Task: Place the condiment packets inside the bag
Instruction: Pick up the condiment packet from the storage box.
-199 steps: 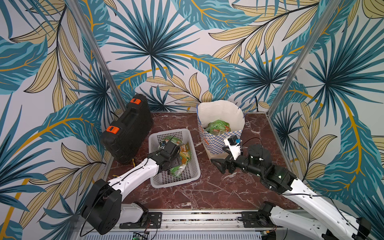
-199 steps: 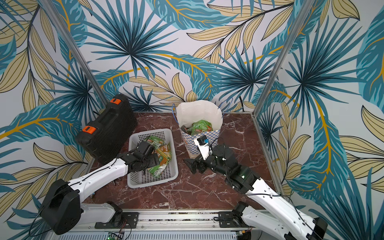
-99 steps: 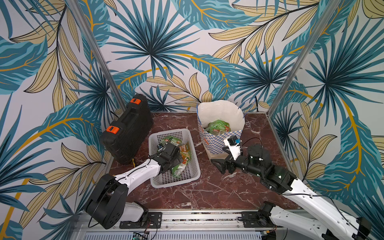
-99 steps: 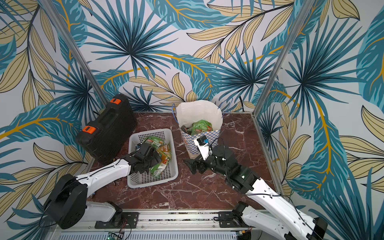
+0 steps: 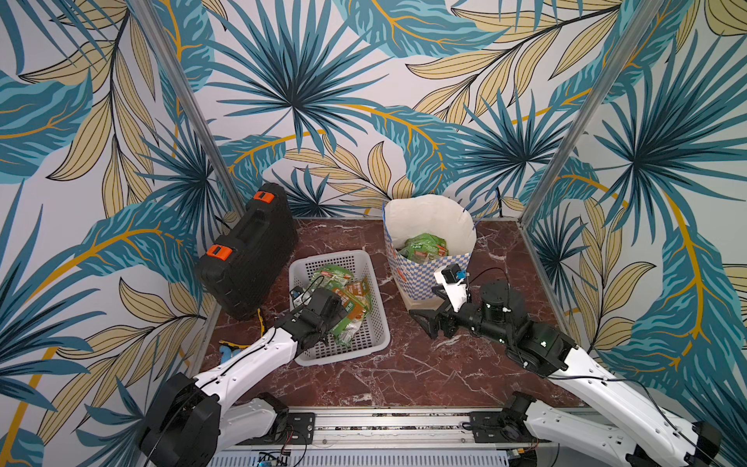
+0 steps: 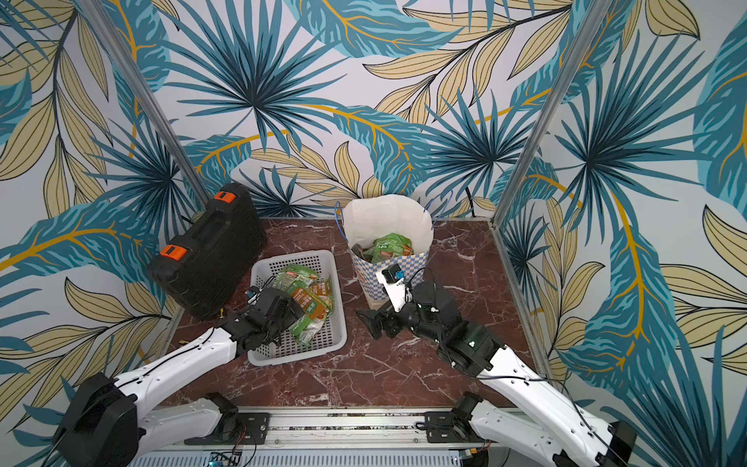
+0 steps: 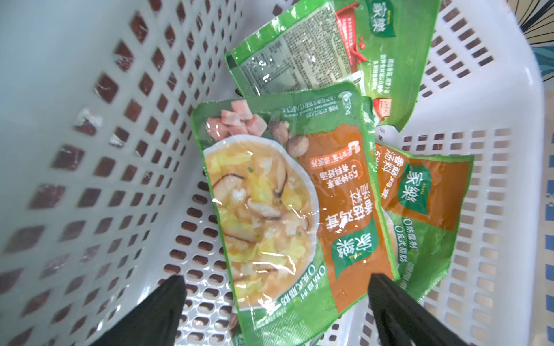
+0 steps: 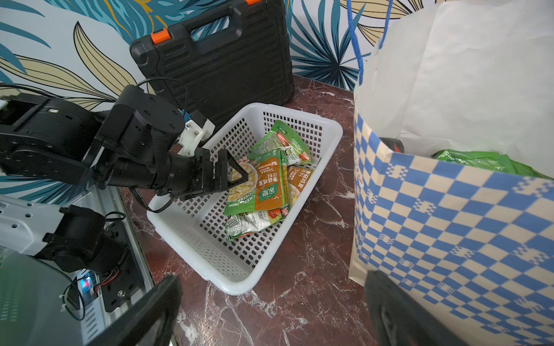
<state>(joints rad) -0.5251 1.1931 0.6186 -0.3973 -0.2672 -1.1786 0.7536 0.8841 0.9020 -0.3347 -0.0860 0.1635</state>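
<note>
The job is partly done: some green condiment packets [image 5: 422, 247] already lie inside the bag [image 5: 424, 279], which stands upright on the worktop [image 5: 404, 376]. At least four more sit heaped in the white basket [image 5: 343, 358] beside it, perhaps others beneath, since the pile hides its lower layers. The left claw [image 7: 274, 295] hovers spread wide over the top packet [image 7: 287, 203], gripping nothing, and the right claw [image 8: 271, 286] hangs wide and empty high in front of the bag.
</note>
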